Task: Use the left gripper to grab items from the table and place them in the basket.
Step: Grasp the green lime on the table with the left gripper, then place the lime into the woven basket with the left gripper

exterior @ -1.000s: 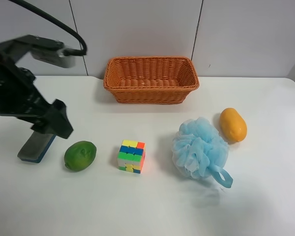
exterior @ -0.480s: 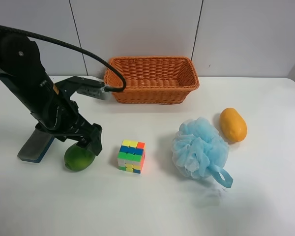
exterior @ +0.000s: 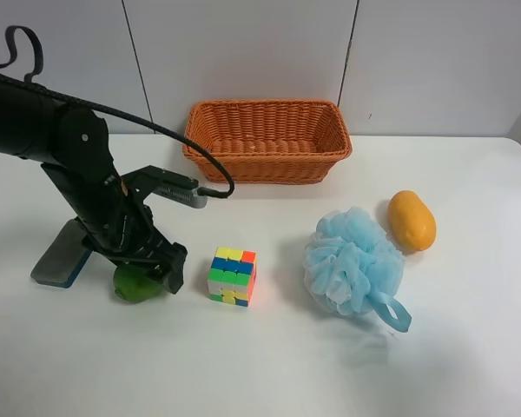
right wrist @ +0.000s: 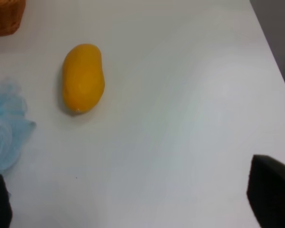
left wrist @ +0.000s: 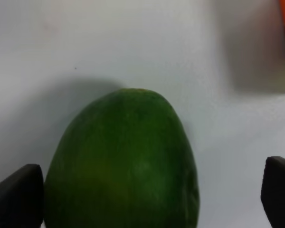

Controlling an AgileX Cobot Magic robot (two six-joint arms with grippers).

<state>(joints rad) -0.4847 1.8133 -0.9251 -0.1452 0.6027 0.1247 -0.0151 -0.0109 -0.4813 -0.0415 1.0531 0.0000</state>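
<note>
Left gripper point(exterior: 153, 263) hangs right over the lime point(left wrist: 123, 161), jaws apart, one finger on either side, nothing clamped. The fruit's long axis runs crosswise to the line between the fingers (so closing would bite its narrower width). From the basket point(exterior: 267, 165), the lime lies on the table point(exterior: 269, 365) nearer the camera and toward the exterior high view's left. Right gripper point(right wrist: 135, 199), also parted and empty, is high above the table, out of the exterior high view, well apart from the lime. Count: one lime, one eraser point(exterior: 59, 256), one puzzle cube point(exterior: 232, 276), one pouf point(exterior: 352, 261), one mango, one basket.

Basket point(exterior: 260, 167) is wicker, pouf point(exterior: 352, 261) mesh, table point(exterior: 469, 347) smooth.
</note>
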